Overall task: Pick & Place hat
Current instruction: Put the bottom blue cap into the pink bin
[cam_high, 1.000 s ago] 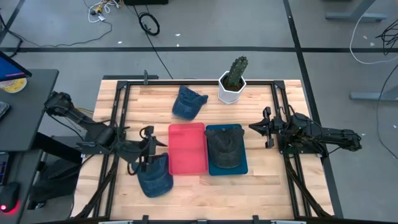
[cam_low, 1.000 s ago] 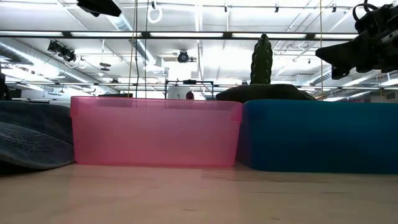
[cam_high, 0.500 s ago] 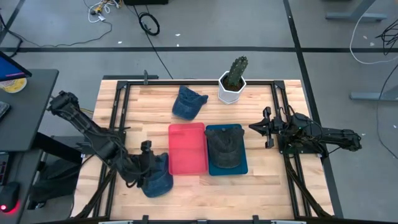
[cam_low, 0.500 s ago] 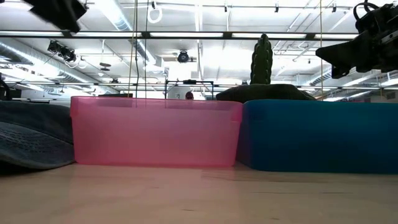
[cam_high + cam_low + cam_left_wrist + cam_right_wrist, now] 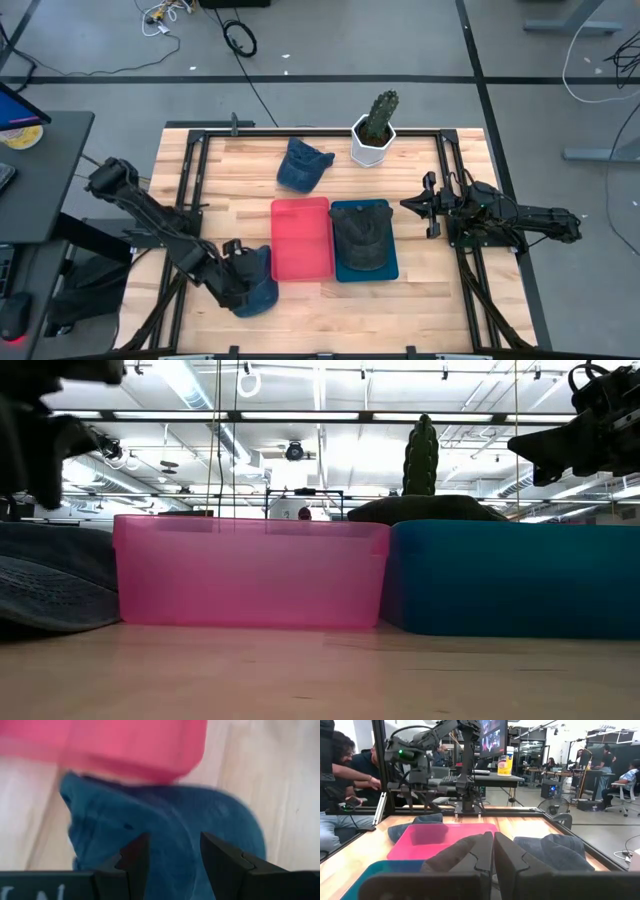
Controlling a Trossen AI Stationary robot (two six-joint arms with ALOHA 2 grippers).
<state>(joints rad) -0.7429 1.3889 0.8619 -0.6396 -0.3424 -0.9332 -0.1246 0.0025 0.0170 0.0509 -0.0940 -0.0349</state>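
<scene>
Overhead and table-level views of a two-arm workcell. The wooden table (image 5: 420,300), built of pale butcher-block planks, is sitting inside a black metal frame (image 5: 190,150) on a grey concrete floor (image 5: 330,40), where cables (image 5: 238,38) are lying loose beyond the far edge. At the centre, a pink bin (image 5: 301,238) and a blue bin (image 5: 363,240) are standing side by side, touching; the blue bin is holding a dark grey hat (image 5: 362,238). A denim hat (image 5: 303,165) is lying on the far part of the table, near a cactus (image 5: 378,116) in a white pot (image 5: 371,146).

The left gripper (image 5: 238,282) is reaching down over a second blue hat (image 5: 258,286), which is lying on the table just beside the pink bin's near left corner; in the left wrist view its fingers (image 5: 134,857) are standing spread apart above the hat's crown, not clenching anything. The right gripper (image 5: 420,205) is waiting above the table's right side, and its fingers (image 5: 477,851) are pressing together with nothing between them.

The table-level view is showing a bright hall with ceiling strip lights (image 5: 200,385). The right wrist view is showing people (image 5: 350,770) sitting at the far side and a desk (image 5: 490,777) behind.
</scene>
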